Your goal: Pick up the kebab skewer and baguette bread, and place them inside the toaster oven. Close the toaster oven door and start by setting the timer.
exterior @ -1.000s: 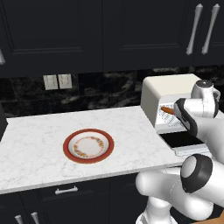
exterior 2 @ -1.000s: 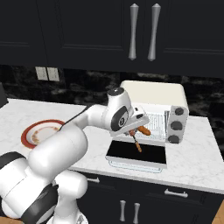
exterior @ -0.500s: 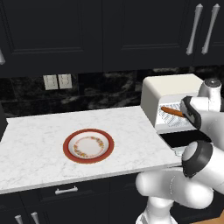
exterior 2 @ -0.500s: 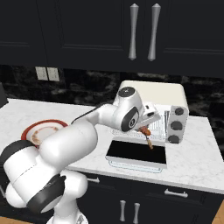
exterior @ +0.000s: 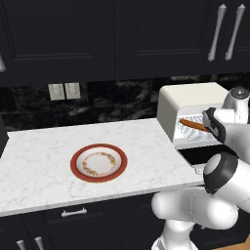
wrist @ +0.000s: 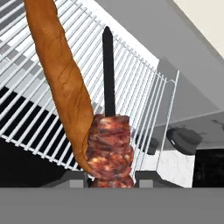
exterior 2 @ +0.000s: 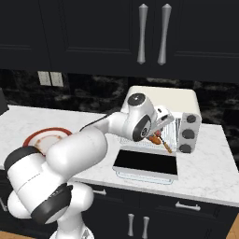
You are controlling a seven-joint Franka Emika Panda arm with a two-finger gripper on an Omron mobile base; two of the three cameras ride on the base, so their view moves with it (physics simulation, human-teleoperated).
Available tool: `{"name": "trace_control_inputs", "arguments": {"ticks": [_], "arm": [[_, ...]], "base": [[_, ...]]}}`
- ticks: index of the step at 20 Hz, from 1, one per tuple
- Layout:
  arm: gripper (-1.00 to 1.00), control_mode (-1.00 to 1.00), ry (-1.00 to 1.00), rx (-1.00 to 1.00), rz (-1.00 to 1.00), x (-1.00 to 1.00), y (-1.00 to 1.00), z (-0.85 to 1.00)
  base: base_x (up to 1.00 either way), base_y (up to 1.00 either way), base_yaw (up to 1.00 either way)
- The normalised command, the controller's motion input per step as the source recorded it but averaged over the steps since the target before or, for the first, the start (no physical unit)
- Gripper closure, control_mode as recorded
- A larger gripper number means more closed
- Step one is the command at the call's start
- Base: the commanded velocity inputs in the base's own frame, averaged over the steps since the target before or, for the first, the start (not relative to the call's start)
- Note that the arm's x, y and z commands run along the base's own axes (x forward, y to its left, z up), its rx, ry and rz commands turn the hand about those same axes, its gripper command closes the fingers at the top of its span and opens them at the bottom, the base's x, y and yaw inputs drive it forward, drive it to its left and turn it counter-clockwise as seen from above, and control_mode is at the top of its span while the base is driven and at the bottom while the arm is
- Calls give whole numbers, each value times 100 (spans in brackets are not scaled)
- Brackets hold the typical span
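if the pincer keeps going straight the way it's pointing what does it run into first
The pincer, shut on the skewer, points into the open oven. Going on, it would likely run into the wire rack beside the baguette first. Depth is unclear.

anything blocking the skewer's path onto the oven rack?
Nothing visible blocks it. The pincer holds the kebab skewer at the open mouth of the toaster oven, its tip already over the wire rack. The baguette bread lies on the rack right beside the skewer, close enough to brush.
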Motion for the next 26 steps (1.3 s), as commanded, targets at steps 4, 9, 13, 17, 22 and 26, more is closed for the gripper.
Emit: {"name": "trace_control_inputs", "arguments": {"ticks": [4,9,13,17,22,26], "arm": [[100,-100,-15,-2,10,18,-8,0],[100,-100,1,-5,5,18,-5,0],[100,-100,1,-12,5,22,-3,0],[100,-100,3,-8,7,14,-3,1],[100,-100,0,-5,16,8,0,0],[100,-100,0,-1,19,17,0,0]], "base": [[0,0,0],[0,0,0],[0,0,0],[0,0,0],[0,0,0],[0,0,0]]}}
